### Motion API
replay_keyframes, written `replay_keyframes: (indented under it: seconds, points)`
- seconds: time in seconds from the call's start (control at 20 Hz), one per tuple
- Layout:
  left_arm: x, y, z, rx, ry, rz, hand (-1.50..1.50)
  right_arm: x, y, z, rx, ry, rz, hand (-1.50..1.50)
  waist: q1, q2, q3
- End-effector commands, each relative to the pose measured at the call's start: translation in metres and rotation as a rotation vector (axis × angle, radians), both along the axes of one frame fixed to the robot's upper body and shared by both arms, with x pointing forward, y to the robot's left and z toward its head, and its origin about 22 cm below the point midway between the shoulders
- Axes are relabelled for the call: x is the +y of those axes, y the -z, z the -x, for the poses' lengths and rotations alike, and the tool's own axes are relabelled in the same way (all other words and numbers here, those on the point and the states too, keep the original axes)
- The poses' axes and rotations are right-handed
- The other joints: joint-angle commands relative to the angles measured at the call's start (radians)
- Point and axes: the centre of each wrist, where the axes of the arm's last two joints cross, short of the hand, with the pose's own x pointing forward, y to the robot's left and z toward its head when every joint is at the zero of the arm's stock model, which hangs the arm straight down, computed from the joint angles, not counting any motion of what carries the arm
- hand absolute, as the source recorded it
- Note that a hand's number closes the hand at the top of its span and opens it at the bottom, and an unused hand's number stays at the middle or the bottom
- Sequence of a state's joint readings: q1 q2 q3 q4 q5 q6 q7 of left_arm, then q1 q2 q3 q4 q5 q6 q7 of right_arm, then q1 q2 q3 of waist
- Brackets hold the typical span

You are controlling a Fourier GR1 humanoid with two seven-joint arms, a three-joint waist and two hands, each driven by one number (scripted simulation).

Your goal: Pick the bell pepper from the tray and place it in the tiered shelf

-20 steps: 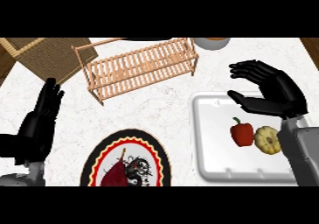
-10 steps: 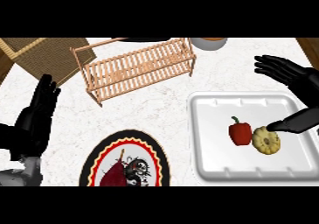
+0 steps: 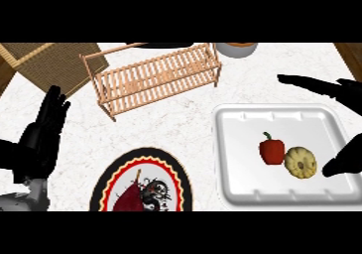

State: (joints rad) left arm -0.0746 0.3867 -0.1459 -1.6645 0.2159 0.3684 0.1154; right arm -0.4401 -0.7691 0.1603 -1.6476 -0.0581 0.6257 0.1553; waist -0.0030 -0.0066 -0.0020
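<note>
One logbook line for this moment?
stage: before grasp | right hand: open, at right edge of tray | bell pepper: on tray, beside yellow vegetable | tiered shelf: without pepper | left hand: open, resting at left

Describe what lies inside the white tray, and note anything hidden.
Inside the white tray lie a red bell pepper and, right beside it, a round yellow squash. The right hand, open, covers part of the tray's right edge, so that strip cannot be seen.

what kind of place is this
Probably a kitchen: a pale marbled counter, a wooden tiered shelf, a white tray holding a bell pepper, and a patterned plate.
</note>
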Motion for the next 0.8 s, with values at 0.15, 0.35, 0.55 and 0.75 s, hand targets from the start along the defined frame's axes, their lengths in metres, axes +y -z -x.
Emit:
replay_keyframes:
  seconds: [0.15,0.35,0.55,0.75]
  points:
    - [0.005,-0.004,-0.01,-0.014,-0.008,-0.014,0.0,0.068,0.0,0.03,-0.072,0.049,0.348,-1.5,-0.003,0.003,0.0]
    - [-0.001,-0.002,-0.012,0.004,0.028,0.013,0.0,0.08,0.025,0.028,-0.062,0.097,0.39,-1.5,0.006,0.007,0.002]
    - [-0.006,0.0,0.008,0.001,0.016,-0.002,0.0,0.096,0.043,0.038,-0.118,0.117,0.525,-1.5,0.014,0.006,0.002]
    - [0.011,0.002,-0.011,-0.008,-0.012,0.017,0.0,0.094,0.049,0.031,-0.117,0.17,0.682,-1.5,0.006,0.008,0.001]
